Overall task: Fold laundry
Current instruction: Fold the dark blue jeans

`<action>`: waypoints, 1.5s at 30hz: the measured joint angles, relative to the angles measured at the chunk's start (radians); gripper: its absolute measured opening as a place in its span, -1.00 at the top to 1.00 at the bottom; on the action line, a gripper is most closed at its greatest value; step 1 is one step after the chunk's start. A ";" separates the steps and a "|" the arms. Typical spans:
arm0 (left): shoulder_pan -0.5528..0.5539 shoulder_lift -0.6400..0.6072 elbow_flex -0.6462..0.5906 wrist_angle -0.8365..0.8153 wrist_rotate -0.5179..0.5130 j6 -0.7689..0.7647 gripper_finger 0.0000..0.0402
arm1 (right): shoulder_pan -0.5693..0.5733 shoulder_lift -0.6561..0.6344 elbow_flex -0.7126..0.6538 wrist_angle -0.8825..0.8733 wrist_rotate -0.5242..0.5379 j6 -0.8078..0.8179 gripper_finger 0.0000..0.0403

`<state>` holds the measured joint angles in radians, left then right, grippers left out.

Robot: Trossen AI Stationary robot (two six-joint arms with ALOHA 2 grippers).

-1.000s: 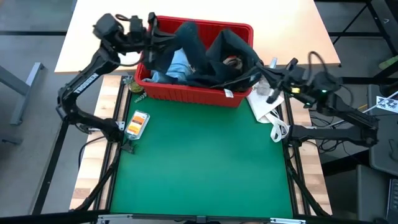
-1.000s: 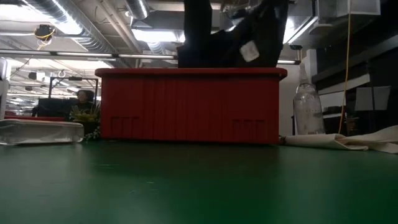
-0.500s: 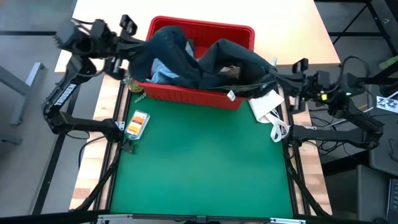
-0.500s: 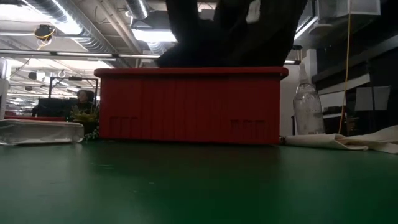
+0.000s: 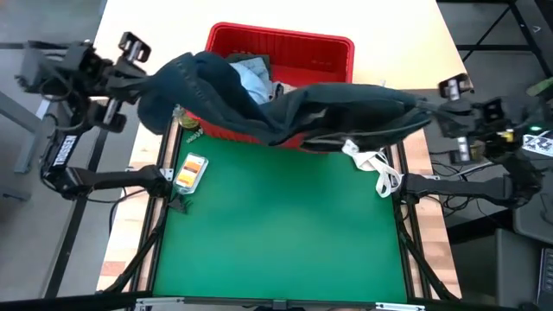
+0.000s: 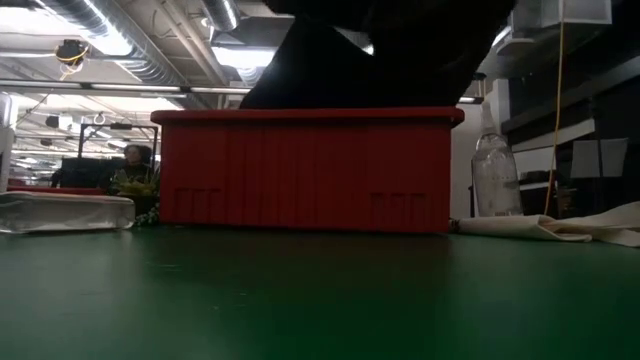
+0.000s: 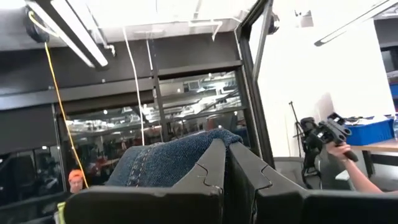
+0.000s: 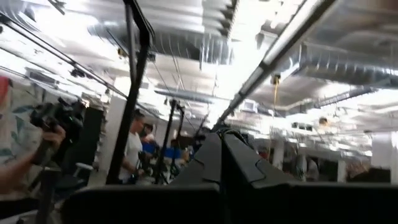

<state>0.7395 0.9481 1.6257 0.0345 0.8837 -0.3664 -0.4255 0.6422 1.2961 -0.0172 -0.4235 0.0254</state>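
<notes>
Left gripper [image 5: 149, 76]: fingers pressed together on one end of the dark navy jeans [image 5: 285, 112]; in the left wrist view a fold of blue denim bulges just past the fingertips [image 7: 219, 149], so the cloth is pinched, not merely touched. Right gripper [image 5: 429, 111]: likewise clenched, on the opposite end of the same garment; its wrist view shows the fingers [image 8: 214, 158] together, with only a dark trace at their tips.

Between the two grippers the jeans hang as one long sagging span, raised above the red basket [image 5: 324, 47] and drooping over its near wall. A patch of light blue denim [image 5: 255, 79] shows in the basket behind the span. Beyond the right gripper's side of the basket a white cloth [image 5: 370, 160] lies at the edge of the green mat [image 5: 276, 233]; near the left gripper's side lies a small orange packet [image 5: 191, 170].

Handling, as judged: thick denim, soft but fairly heavy, not fragile or slippery. It sags under its own weight, so hold it at the hems or waistband, where the seams are thick, and keep the grips well apart.

Pose: both arms are swung far outward, beyond the mat's side edges, wrists raised, holding the garment slack between them.
</notes>
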 joint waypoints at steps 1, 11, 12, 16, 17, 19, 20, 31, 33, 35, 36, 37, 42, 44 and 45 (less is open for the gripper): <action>0.000 -0.012 0.000 -0.002 0.001 0.000 1.00 | 0.000 0.000 0.020 -0.009 -0.005 0.000 1.00; 0.000 -0.121 0.000 -0.361 0.051 0.016 1.00 | 0.000 -0.002 0.181 -0.302 -0.010 -0.004 1.00; 0.000 -0.125 0.000 -0.420 0.048 0.028 1.00 | 0.000 -0.002 0.188 -0.349 0.003 -0.006 1.00; -0.001 -0.139 0.000 -0.663 -0.035 0.112 1.00 | 0.000 -0.002 0.195 -0.525 0.093 -0.017 1.00; 0.000 -0.141 0.000 -0.727 -0.089 0.145 1.00 | 0.000 -0.001 0.194 -0.570 0.129 -0.029 1.00; 0.000 -0.140 0.000 -0.851 -0.224 0.219 1.00 | 0.000 0.000 0.194 -0.660 0.226 -0.050 1.00; 0.000 -0.138 0.000 -0.908 -0.295 0.249 1.00 | 0.000 0.001 0.193 -0.702 0.278 -0.058 1.00; 0.000 -0.091 0.000 -1.241 -0.271 0.293 1.00 | 0.000 0.010 0.193 -0.888 0.275 -0.094 0.98; -0.003 -0.092 0.000 -1.257 -0.179 0.274 1.00 | 0.000 0.010 0.193 -0.902 0.198 -0.094 0.99; -0.012 -0.093 0.000 -1.278 -0.105 0.227 1.00 | 0.000 0.010 0.193 -0.926 0.135 -0.094 0.99; -0.019 -0.094 0.000 -1.292 -0.079 0.196 1.00 | 0.000 0.010 0.192 -0.941 0.111 -0.090 0.99; -0.027 -0.098 0.000 -1.309 -0.062 0.165 1.00 | 0.000 0.010 0.192 -0.954 0.095 -0.083 0.98; -0.076 -0.114 0.000 -1.420 -0.039 -0.013 1.00 | 0.000 0.009 0.169 -0.971 0.089 -0.044 0.98; -0.091 -0.126 0.000 -1.467 -0.053 -0.100 1.00 | 0.000 0.009 0.148 -0.972 0.074 -0.023 0.98; -0.097 -0.134 0.000 -1.490 -0.074 -0.143 1.00 | 0.000 0.009 0.136 -0.971 0.057 -0.013 0.98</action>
<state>0.6427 0.8142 1.6257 -1.4556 0.8098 -0.5092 -0.4255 0.6514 1.4325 -0.9885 -0.3668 0.0123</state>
